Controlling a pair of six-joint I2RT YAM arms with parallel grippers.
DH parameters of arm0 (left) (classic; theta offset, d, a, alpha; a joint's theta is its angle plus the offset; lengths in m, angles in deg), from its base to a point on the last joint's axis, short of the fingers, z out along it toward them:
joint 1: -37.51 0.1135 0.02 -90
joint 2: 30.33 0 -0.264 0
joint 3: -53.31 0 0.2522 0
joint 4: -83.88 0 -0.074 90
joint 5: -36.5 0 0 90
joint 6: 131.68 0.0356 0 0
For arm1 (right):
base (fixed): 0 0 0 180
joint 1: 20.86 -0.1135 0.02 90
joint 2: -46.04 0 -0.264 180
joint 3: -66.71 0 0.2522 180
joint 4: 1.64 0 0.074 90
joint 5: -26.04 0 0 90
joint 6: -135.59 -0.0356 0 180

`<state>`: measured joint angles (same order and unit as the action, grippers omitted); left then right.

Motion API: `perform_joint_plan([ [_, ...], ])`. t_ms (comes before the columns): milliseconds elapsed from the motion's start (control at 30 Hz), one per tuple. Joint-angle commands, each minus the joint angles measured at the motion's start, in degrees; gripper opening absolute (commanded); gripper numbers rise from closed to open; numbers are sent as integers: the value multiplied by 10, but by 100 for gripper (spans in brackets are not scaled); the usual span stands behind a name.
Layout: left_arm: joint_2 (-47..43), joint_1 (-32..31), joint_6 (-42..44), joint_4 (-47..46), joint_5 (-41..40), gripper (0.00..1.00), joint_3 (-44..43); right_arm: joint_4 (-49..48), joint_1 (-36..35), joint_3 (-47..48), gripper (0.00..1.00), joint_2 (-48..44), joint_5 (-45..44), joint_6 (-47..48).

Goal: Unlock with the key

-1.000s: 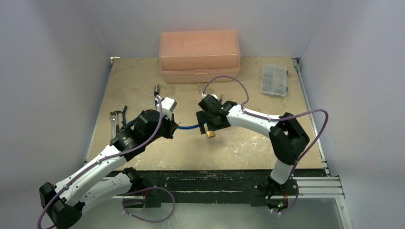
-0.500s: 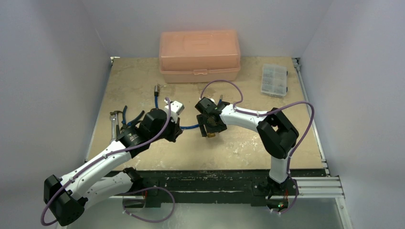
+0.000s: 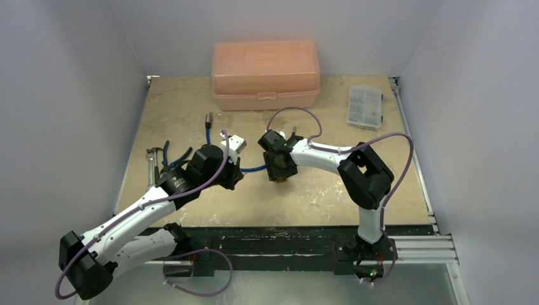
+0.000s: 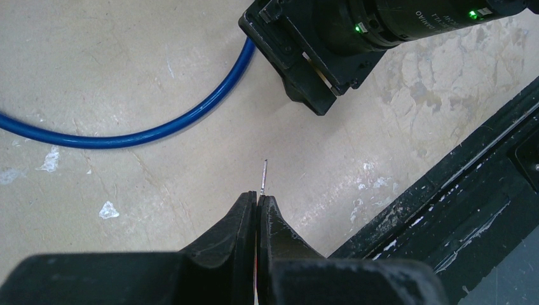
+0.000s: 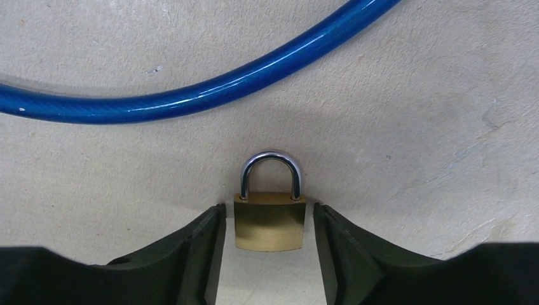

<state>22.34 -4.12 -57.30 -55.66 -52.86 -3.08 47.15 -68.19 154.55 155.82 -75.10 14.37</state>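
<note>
The worktop [image 3: 305,200] carries everything, with a salmon plastic box [image 3: 266,73] at its far side, well beyond both pincers. The right pincer [image 5: 267,211] is low over the worktop with its fingers spread. The brass padlock [image 5: 269,223] lies flat between them with a narrow gap to each finger, so nothing grips it yet. Its silver shackle is closed and points away from the pincer. Just beyond the shackle the blue cable [image 5: 210,89] runs across, and it does not pass through the shackle. The left pincer [image 4: 257,198] is pressed together on the key [image 4: 264,175]. Only a thin silver blade of it shows, standing out in front of the fingertips; the ring I cannot see. Ahead of this pincer, a little apart, is the dark body of the right pincer, which hides the padlock from the left wrist view. I judge that the step in hand is to bring key and lock together. The next move calls, I think, for the right pincer to close on the brass body and hold it steady, and then for a very exact line-up of the blade with the keyhole, which no view shows.
</note>
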Motion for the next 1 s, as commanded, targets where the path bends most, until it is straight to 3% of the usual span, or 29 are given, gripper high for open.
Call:
perform_joint_plan([
  [0,-2,3,5,-8,-1,0,-17,-17,-1,16,56,-3,-16,-21],
  [233,-10,2,3,-9,-4,0,-16,-16,-1,2,40,3,-28,-28],
  [400,-19,3,5,-13,15,0,-16,-32,-1,-16,1,-11,-23,-41],
  [600,-27,2,5,-16,31,0,-16,-148,0,-98,0,-128,37,-64],
  [767,-40,3,3,-18,32,0,-18,-159,0,-112,0,-194,18,-108],
  [967,-53,3,-5,-25,39,0,-17,-249,0,-194,0,-342,-5,-200],
])
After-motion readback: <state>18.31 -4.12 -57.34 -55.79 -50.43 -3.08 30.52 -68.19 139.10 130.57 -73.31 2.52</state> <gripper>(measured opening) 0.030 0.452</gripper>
